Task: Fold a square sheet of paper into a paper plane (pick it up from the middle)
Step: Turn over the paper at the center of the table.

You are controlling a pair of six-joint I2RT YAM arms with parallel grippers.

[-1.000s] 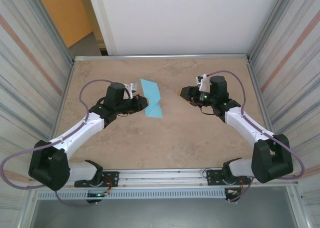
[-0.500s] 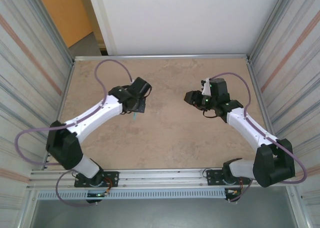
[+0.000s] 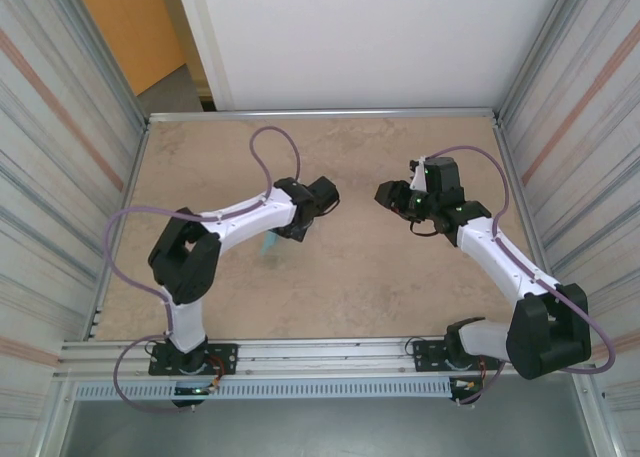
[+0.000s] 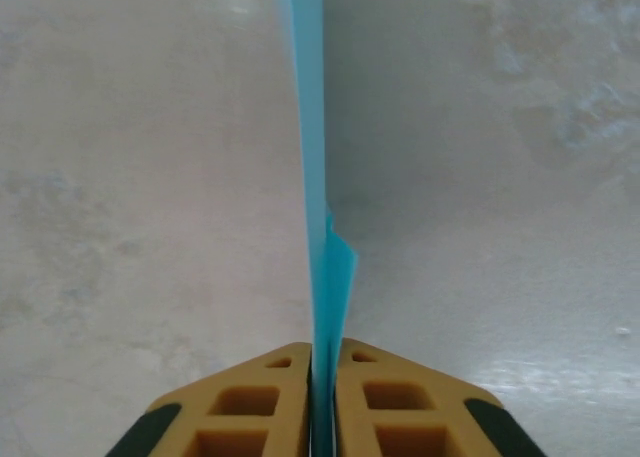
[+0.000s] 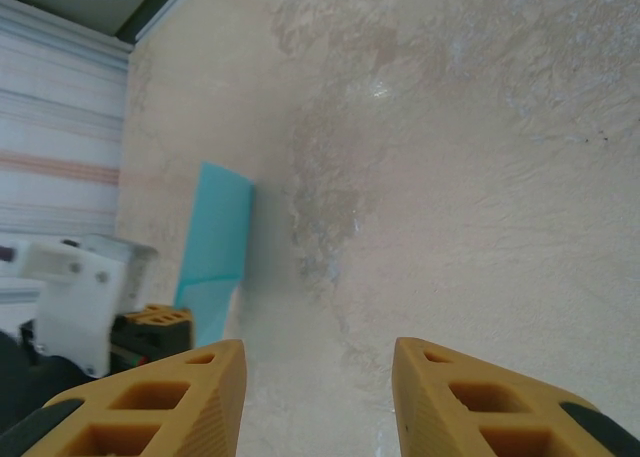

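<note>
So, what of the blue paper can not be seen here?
Top view: the left arm covers most of the paper.
Left wrist: paper edge-on in the left claw, top cut off; folds unreadable.
Right wrist: lower part behind the left claw.

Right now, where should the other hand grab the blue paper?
The free far end of the paper, opposite the left gripper pinching its near end. It is held upright, so the open right gripper should come at its edge, one finger per face.
</note>
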